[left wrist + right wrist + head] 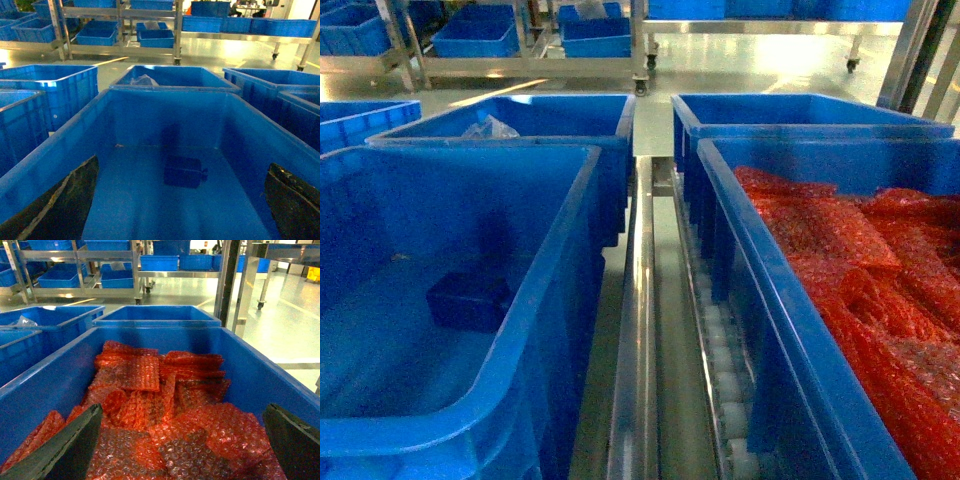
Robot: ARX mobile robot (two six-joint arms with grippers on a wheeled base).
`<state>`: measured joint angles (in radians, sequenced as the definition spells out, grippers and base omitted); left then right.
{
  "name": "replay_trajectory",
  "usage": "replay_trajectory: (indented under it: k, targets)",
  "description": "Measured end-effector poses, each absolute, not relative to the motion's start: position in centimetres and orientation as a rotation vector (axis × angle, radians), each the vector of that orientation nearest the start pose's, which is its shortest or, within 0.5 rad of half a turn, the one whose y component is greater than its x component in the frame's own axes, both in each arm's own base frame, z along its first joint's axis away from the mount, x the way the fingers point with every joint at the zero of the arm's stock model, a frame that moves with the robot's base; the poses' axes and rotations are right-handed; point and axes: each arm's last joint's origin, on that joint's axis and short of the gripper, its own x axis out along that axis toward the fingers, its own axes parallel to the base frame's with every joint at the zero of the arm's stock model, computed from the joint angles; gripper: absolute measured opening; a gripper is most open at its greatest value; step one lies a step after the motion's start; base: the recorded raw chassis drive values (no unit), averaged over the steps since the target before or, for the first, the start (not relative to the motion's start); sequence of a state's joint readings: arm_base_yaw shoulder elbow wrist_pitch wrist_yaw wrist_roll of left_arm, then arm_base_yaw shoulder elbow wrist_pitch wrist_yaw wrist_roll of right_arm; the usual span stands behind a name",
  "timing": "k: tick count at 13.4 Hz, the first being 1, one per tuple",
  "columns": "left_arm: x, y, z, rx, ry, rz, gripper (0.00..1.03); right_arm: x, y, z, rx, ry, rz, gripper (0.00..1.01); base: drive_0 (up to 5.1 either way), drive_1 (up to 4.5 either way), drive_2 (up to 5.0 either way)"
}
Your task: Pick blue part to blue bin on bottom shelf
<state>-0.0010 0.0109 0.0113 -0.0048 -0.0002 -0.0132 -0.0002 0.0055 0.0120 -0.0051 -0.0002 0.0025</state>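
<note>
— Left crate contents?
— The blue part [468, 301] lies flat on the blue bin [545, 300] floor.
— Right crate [790, 330]?
— Red bubble-wrap packets [150, 405].
— Jaws?
— Both grippers' jaws spread wide, holding nothing.

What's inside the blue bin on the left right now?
Only the blue part lies on the floor of the blue bin, near the middle. The near corners are hidden in the left wrist view by the left gripper's fingers.
</note>
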Motion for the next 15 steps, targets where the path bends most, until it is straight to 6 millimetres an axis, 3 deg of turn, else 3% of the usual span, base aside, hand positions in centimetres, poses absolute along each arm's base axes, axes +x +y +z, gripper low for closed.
replay_trajectory:
  k: [15]
  targets:
    - [9.77, -0.01, 16.6, -0.014, 0.004, -0.001, 0.98, 9.73, 0.0, 16.67, 0.002, -0.001, 0.0, 0.98, 0.0, 0.0, 0.0]
